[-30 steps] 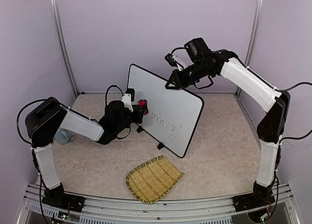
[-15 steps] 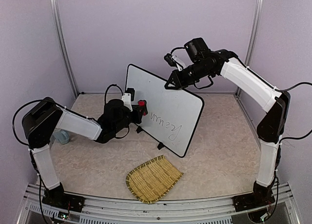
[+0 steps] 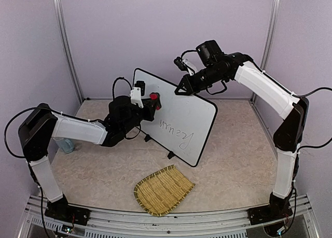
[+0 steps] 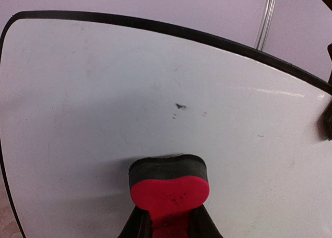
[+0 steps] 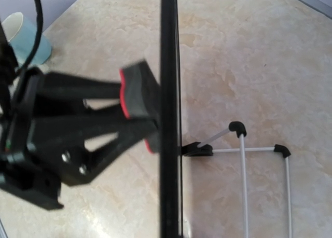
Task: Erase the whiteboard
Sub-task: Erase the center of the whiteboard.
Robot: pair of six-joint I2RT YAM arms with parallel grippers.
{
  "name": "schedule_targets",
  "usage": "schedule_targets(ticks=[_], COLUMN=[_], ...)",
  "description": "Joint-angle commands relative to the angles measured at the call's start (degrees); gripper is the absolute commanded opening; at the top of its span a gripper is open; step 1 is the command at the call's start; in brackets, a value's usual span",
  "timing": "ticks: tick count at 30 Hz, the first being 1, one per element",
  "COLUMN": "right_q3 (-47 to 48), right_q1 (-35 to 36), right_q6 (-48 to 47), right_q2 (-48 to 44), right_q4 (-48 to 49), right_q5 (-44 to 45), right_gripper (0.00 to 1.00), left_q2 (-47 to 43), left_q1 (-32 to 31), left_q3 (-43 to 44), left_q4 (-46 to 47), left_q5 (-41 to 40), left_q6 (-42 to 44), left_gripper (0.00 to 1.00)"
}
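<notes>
So here's where we were at: the whiteboard [image 3: 193, 109] stood nearly upright toward the back of the marbled beige surface [image 3: 238, 160], leaning a bit on its wire stand [image 5: 244, 147] with little black feet. The right end effector [image 3: 182, 87] was pressed together on the thin black rim at the top edge, steadying it. The left end effector [image 3: 150, 107] was pinching a small eraser [image 3: 154, 96] with a red body and a dark felt face, and the felt sat flat against the upper part of the board. The handwriting [image 3: 176, 130] was lower down, and up by the eraser we could only see a couple of faint specks [image 4: 180, 106]. Handling-wise, we figured the board was light and stiff but tippy on that stand, with a glossy, slick face, so any wiping push would shove it backward unless the top rim stayed clamped. The rim looked like the only sensible place to grab, since the face gives nothing to hold. The eraser seemed firm with a bit of squish in the felt. Also lying around were a woven straw mat [image 3: 163, 190] near the front and a pale blue cup [image 3: 65, 144] off to the left.
</notes>
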Motion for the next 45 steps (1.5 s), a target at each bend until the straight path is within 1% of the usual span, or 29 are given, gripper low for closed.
schedule_targets(ticks=[1,5,11,16,22,29,35,41,45], right_q3=[-1.9,-1.9,-2.1,-2.1,-2.2,-2.2,-2.2,-2.1,-2.1], right_q1=[3.9,4.0,4.1,4.3,4.4,4.6,4.6,4.6,4.6], right_q6=[1.1,1.1,1.1,1.1,1.1,1.1,1.0,0.9,0.9], right_q2=[1.2,1.0,0.7,0.6,0.5,0.6,0.7,0.8,0.9], right_q4=[-2.4,-2.3,-2.4,-2.4,-2.5,-2.4,-2.5,-2.6,-2.5], right_q5=[-11.2,-11.1,-11.0,-11.0,-10.7,-10.6,-10.2,-10.3,-10.3], right_gripper=[0.00,0.00,0.00,0.00,0.00,0.00,0.00,0.00,0.00], left_q2=[3.2,4.6,5.3,7.0,6.4,1.6,-1.8,-3.3,-1.3], left_q1=[-2.4,-3.6,-3.1,-2.8,-2.7,-1.9,-1.5,-1.7,-2.3], left_q3=[-2.8,-4.7,-8.8,-9.2,-7.6,-2.8,-0.6,-0.6,-1.8], left_q4=[-0.6,-0.9,1.5,1.9,1.4,-1.2,-1.1,0.2,-0.2], left_q5=[-1.0,-2.5,-2.9,-2.3,-2.1,-2.0,-2.2,-2.2,-2.8], left_q6=[0.5,-0.1,-2.8,-3.8,-3.2,-1.2,-1.4,-1.5,-1.1], left_gripper=[0.20,0.19,0.19,0.19,0.19,0.19,0.20,0.20,0.20])
